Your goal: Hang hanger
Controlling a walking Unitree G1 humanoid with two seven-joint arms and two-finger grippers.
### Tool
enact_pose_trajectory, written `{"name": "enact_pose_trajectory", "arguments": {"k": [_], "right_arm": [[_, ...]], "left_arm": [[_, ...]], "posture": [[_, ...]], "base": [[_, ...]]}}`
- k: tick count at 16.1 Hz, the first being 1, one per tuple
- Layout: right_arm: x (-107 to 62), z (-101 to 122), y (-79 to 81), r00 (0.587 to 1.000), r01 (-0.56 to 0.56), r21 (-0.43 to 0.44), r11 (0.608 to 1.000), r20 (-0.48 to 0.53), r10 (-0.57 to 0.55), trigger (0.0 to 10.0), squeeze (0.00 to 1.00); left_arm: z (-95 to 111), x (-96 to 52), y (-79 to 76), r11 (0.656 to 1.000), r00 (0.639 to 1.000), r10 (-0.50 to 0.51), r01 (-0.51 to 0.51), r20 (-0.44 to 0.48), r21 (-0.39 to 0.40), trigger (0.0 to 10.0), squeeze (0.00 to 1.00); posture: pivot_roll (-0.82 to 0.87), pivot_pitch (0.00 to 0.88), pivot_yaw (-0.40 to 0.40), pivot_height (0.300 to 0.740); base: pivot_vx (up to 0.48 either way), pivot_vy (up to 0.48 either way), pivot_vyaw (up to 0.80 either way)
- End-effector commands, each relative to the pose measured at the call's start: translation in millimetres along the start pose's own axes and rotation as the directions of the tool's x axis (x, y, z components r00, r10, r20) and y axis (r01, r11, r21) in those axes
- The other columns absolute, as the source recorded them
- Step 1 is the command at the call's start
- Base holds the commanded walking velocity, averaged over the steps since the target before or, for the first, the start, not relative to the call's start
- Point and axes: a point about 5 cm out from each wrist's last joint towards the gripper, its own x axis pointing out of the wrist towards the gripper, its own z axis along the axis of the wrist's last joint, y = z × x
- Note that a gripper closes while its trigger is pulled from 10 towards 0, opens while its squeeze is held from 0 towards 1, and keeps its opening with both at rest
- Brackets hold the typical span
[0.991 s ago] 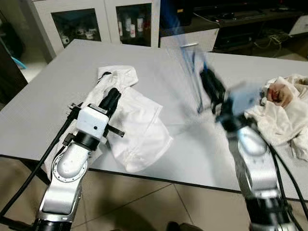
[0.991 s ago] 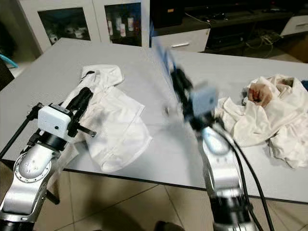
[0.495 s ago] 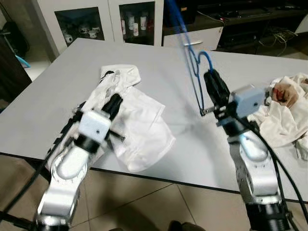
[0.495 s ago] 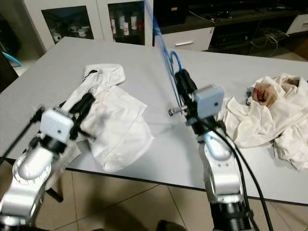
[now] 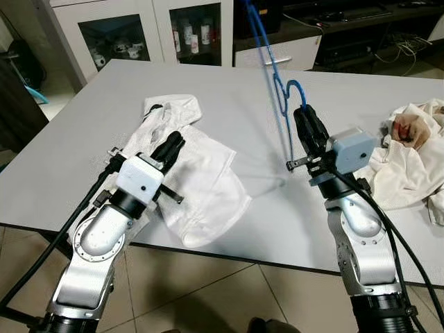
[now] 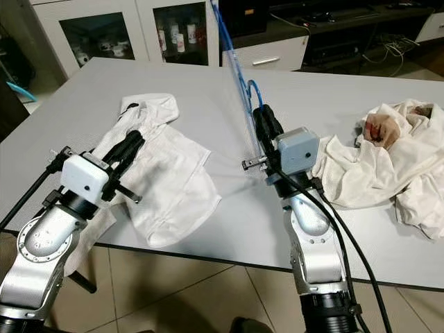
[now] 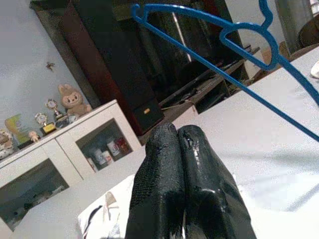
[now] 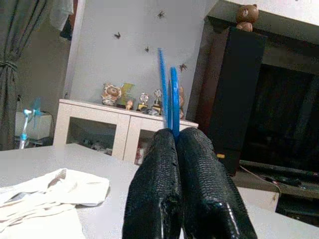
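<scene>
Gripping the blue hanger (image 5: 272, 66), the right claw (image 5: 306, 125) stands between white shirt (image 5: 198, 173) and crumpled clothes (image 5: 411, 163).

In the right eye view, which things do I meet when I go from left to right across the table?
left gripper → white garment → blue hanger → right gripper → crumpled white clothes

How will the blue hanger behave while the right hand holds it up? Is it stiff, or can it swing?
The blue hanger is thin wire, so probably light and slightly springy. The right hand pinches it at one point near the hook, with the long frame rising above, so it may pivot or wobble. Beside it, the white shirt lies wrinkled, likely floppy.
</scene>
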Motion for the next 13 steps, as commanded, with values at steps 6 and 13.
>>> {"name": "enact_pose_trajectory", "arguments": {"k": [6, 13], "right_arm": [[1.4, -3.0, 2.0, 0.998, -0.056, -0.031, 0.998, 0.001, 0.056, 10.0, 0.00], [2.5, -2.8, -0.3, 0.999, -0.047, -0.042, 0.998, 0.004, 0.047, 10.0, 0.00]], "left_arm": [[-1.5, 8.1, 2.1, 0.999, 0.999, 0.046, -0.046, -0.002, -0.026, 10.0, 0.00], [-3.6, 16.7, -2.6, 0.999, 1.000, 0.019, -0.019, -0.004, -0.031, 10.0, 0.00]], "posture": [[0.01, 0.000, 0.018, 0.740], [-0.02, 0.000, 0.021, 0.740]], "base": [[0.000, 0.000, 0.00], [0.000, -0.137, 0.00]]}}
